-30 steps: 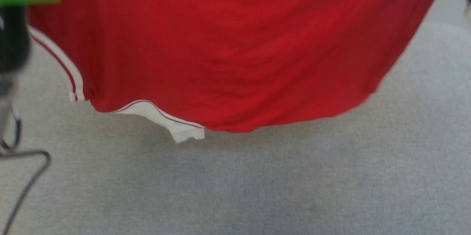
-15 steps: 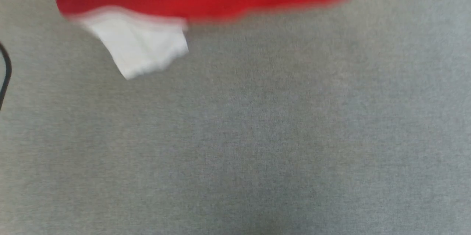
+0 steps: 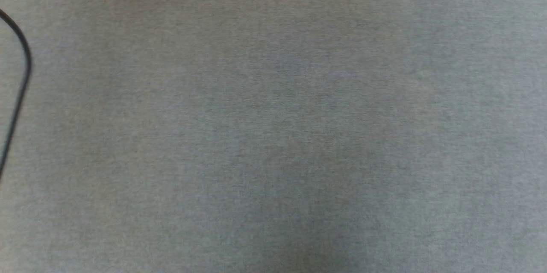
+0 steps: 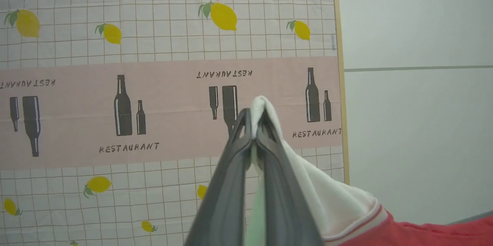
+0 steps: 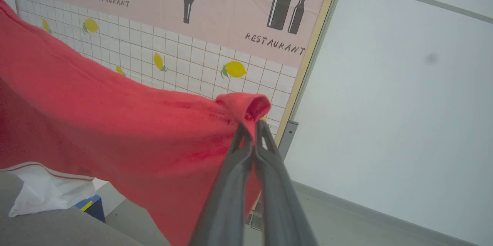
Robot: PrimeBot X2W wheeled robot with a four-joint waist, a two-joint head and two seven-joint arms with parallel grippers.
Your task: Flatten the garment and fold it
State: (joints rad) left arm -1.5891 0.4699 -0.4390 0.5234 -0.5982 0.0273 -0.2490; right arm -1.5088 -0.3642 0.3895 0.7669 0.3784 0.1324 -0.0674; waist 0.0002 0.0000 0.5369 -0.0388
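The left gripper (image 4: 254, 117) is clenched on the white sleeve (image 4: 319, 192) of the garment (image 5: 115, 134). The right gripper (image 5: 252, 128) pinches a fold of its red edge. The shirt hangs stretched before a lemon-print wall cloth (image 4: 154, 26). Its other sleeve (image 5: 46, 192) rests on the gray surface (image 3: 273, 136), where a dark cable (image 3: 24, 85) curves at the left edge.

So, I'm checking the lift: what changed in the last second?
The red shirt, hanging across the top of the head view a second ago, has slid up out of it; lifted or camera tilted, I cannot tell. Left pincer pinches its white sleeve, right pincer its red edge. The grey surface and black cable remain.
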